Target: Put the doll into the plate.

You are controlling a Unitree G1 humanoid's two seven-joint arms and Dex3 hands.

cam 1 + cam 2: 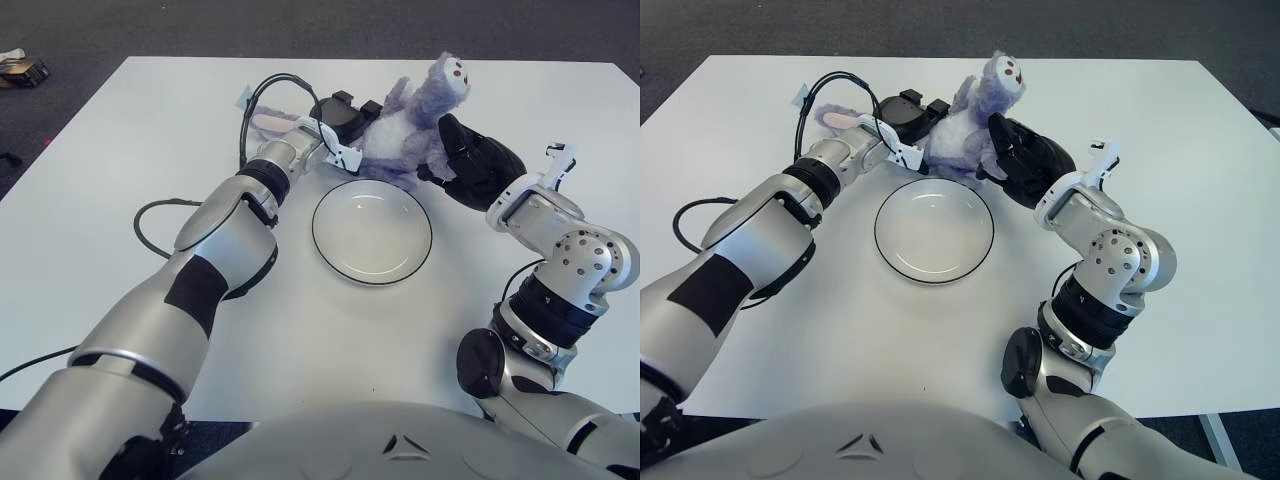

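Note:
A purple and white plush doll (412, 128) sits just behind the white plate with a dark rim (372, 232), one foot up and to the right. My left hand (352, 118) presses against the doll's left side, fingers curled on it. My right hand (470, 160) presses against the doll's right side, fingers on it. The doll is held between both hands, close above the table at the plate's far rim. The plate holds nothing. The doll's ear (272, 122) sticks out to the left behind my left wrist.
The white table (150, 140) spreads around the plate. Black cables (150, 215) run along my left arm and lie on the table at the left. A small object (22, 70) lies on the dark floor beyond the far left corner.

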